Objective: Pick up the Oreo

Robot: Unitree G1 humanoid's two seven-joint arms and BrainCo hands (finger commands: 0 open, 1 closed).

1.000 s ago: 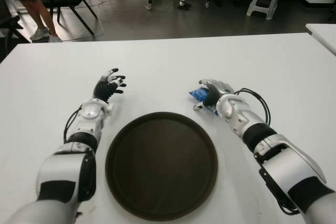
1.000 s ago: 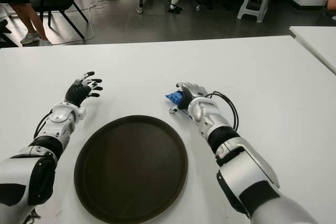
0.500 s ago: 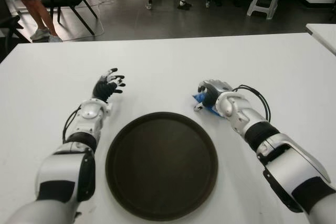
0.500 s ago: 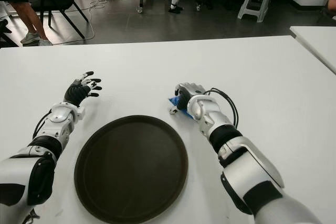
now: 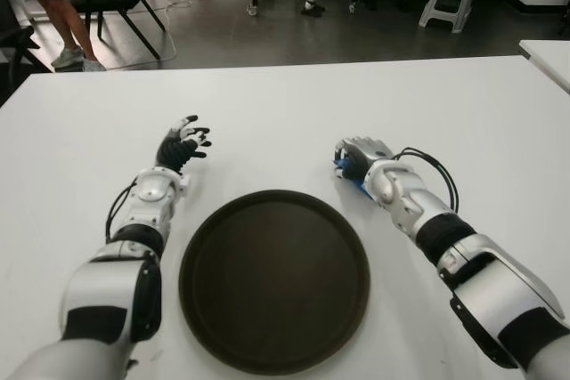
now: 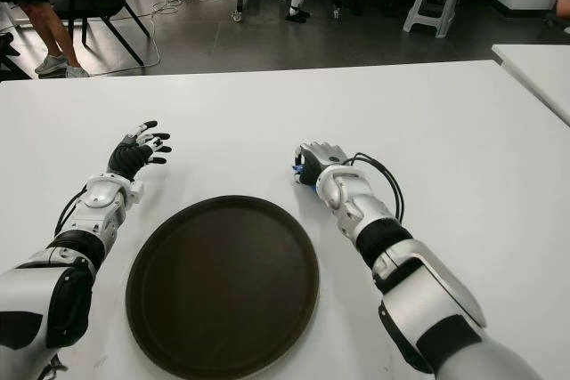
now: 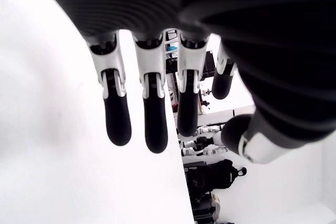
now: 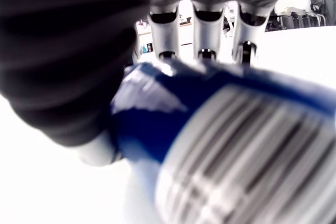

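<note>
I can barely see the Oreo pack point(image 5: 343, 166) under my right hand point(image 5: 358, 157); only a blue edge shows. Up close it's blue with white stripes, fingers point(image 8: 207, 30) curled over it. My left hand point(image 5: 181, 144) hovers spread, empty.

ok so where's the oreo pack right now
The blue Oreo pack is in the right hand, whose fingers are curled around it, on the white table just beyond the right rim of the dark round tray.

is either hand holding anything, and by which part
The right hand is closed around the blue Oreo pack, fingers over its top; the left hand holds nothing.
</note>
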